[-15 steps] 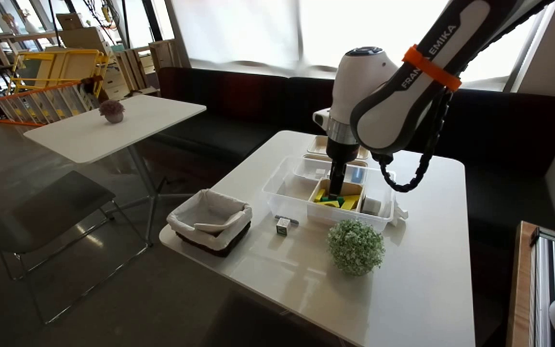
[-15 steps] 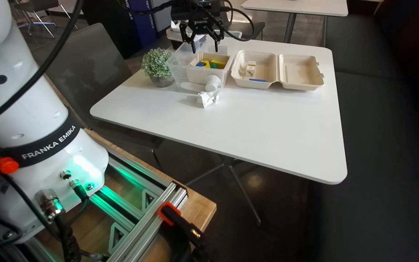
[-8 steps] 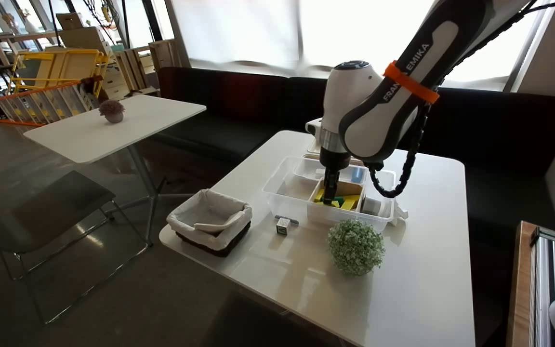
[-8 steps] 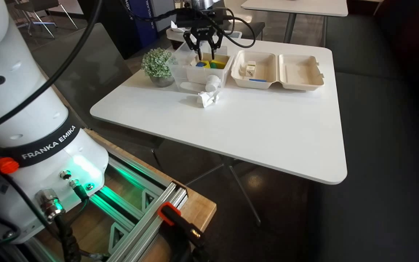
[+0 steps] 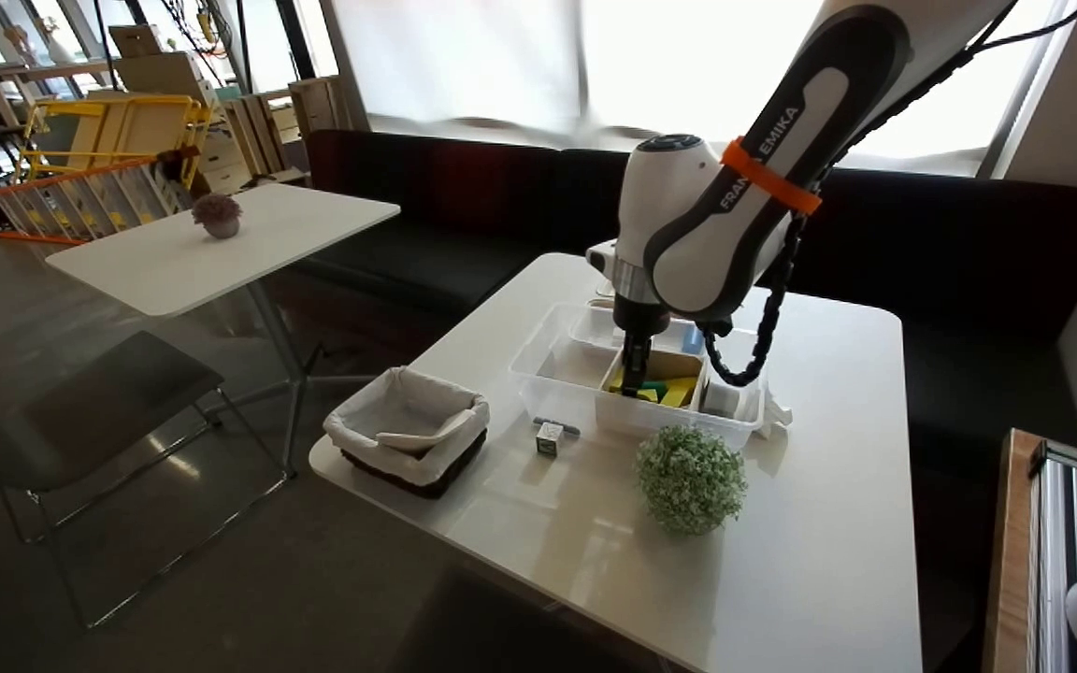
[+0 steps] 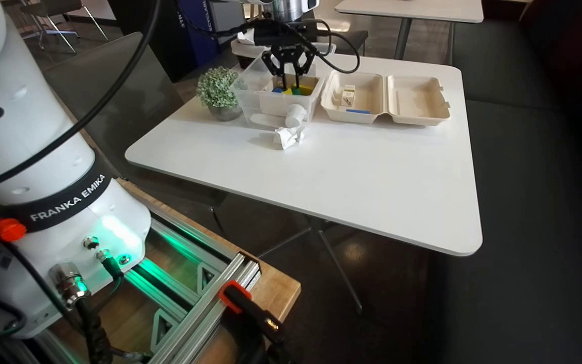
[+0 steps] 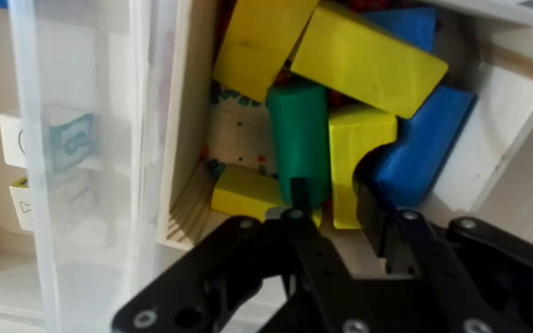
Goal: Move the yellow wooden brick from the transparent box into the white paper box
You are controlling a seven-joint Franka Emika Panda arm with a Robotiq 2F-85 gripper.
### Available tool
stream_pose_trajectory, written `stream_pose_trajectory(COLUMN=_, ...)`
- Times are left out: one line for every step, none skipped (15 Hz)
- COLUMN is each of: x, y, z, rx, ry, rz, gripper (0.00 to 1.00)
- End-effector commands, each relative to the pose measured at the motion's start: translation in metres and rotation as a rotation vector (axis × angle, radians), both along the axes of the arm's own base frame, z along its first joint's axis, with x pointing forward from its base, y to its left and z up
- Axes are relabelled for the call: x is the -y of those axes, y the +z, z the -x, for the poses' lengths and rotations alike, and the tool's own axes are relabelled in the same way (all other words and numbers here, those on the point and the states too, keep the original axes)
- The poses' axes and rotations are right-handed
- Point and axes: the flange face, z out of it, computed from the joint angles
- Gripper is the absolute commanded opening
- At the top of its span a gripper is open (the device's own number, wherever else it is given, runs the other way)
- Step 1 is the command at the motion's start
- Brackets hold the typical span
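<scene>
Several yellow wooden bricks lie in a wooden inner box [image 7: 181, 125] inside the transparent box [image 6: 251, 101]; which one the task means I cannot tell. A notched yellow brick [image 7: 340, 138] lies against a green cylinder [image 7: 298, 134], and a plain yellow brick [image 7: 370, 60] sits higher up in the wrist view. My gripper [image 7: 331, 182] points down into the inner box, its fingers partly drawn together but apart. One fingertip [image 7: 300, 190] is over the green cylinder, the other by the notch. A gap shows between them. The white paper box [image 6: 417, 103] stands open beside the tub.
A round green plant [image 5: 688, 481] and a cloth-lined basket [image 5: 351, 432] stand on the table near the tub. A small printed cube [image 5: 549, 439] lies between them. A white cup [image 6: 296, 115] and crumpled paper [image 6: 287, 136] are at another side of the tub.
The arm has come down, and the fingertips now reach in among the blocks. The fingers have moved much closer together. The blocks show no clear movement.
</scene>
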Motion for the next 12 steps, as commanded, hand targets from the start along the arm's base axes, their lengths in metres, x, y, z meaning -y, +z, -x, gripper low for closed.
stream_pose_trajectory(x=0.0029, y=-0.0077, z=-0.0051, rx=0.002, ry=0.015, rz=-0.008, gripper=0.24)
stream_pose_trajectory(x=0.0032, y=-0.0070, z=-0.0053, rx=0.002, ry=0.016, rz=-0.008, gripper=0.21)
stream_pose_trajectory(x=0.0030, y=-0.0067, z=-0.0053, rx=0.000, ry=0.016, rz=-0.009, gripper=0.17)
stream_pose_trajectory(x=0.0023, y=-0.0062, z=-0.0050, rx=-0.002, ry=0.017, rz=-0.009, gripper=0.20)
stream_pose_trajectory(x=0.0016, y=-0.0053, z=-0.0047, rx=-0.003, ry=0.019, rz=-0.007, gripper=0.20)
stream_pose_trajectory(x=0.0009, y=-0.0047, z=-0.0046, rx=-0.004, ry=0.018, rz=-0.009, gripper=0.20)
stream_pose_trajectory(x=-0.0002, y=-0.0044, z=-0.0042, rx=-0.007, ry=0.020, rz=-0.010, gripper=0.19)
stream_pose_trajectory(x=-0.0011, y=-0.0046, z=-0.0037, rx=-0.009, ry=0.020, rz=-0.012, gripper=0.20)
stream_pose_trajectory(x=-0.0022, y=-0.0052, z=-0.0027, rx=-0.014, ry=0.022, rz=-0.016, gripper=0.21)
stream_pose_trajectory(x=-0.0028, y=-0.0060, z=-0.0019, rx=-0.017, ry=0.021, rz=-0.019, gripper=0.23)
stream_pose_trajectory(x=-0.0030, y=-0.0067, z=-0.0013, rx=-0.019, ry=0.022, rz=-0.022, gripper=0.23)
stream_pose_trajectory(x=-0.0027, y=-0.0072, z=-0.0007, rx=-0.020, ry=0.022, rz=-0.022, gripper=0.25)
